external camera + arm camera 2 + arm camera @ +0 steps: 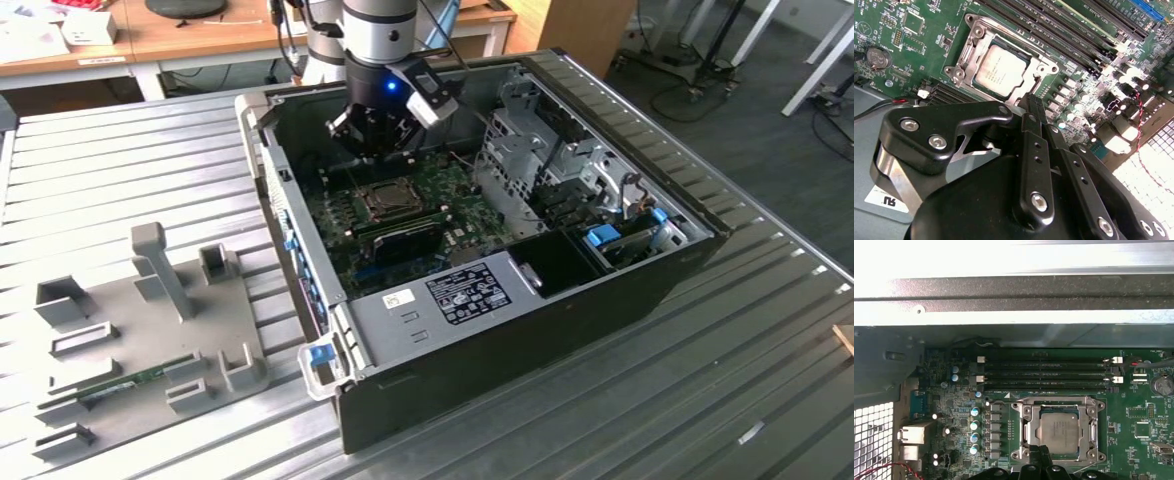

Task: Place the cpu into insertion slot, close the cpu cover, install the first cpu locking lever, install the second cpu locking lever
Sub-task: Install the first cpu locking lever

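over on the exterior view's left, a grey holder plate (147,330) sits on the ribbed metal bench (747,340). its slots stand parts up so they are easy to grab, and one long thin stick (127,383) lies in it. next comes the big computer box (441,390), lying on its side with one wall open, so the green board (454,205) faces up and the arm can reach it from above. the tool (1033,102) hangs inside, its two fingers pressed together with nothing between them, i think to make one thin tip for small parts. the tip is just beside the insertion slot (382,201). the cpu (1059,429) lies flat in it, and the cpu cover (1029,434) lies down around it to hold it in. i cannot tell if the levers are hooked.
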Tool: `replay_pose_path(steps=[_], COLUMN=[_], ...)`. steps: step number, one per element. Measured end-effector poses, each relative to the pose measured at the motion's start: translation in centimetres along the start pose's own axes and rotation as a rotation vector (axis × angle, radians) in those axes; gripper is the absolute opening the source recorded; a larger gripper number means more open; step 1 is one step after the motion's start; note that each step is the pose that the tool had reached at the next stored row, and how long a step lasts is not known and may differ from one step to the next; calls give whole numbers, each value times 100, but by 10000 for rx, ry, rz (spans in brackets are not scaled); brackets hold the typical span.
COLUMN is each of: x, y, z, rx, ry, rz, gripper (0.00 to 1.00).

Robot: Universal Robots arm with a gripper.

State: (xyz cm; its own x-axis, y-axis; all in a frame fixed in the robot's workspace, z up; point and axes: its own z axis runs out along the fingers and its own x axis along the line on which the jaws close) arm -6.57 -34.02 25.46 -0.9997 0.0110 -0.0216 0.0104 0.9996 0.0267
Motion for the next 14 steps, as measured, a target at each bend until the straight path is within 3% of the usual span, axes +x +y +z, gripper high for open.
replay_pose_path(steps=[9, 14], x=[2, 55], y=[0, -1], z=[0, 0], rx=[0, 0], ry=[0, -11], rz=[1, -1], gripper=[10, 10])
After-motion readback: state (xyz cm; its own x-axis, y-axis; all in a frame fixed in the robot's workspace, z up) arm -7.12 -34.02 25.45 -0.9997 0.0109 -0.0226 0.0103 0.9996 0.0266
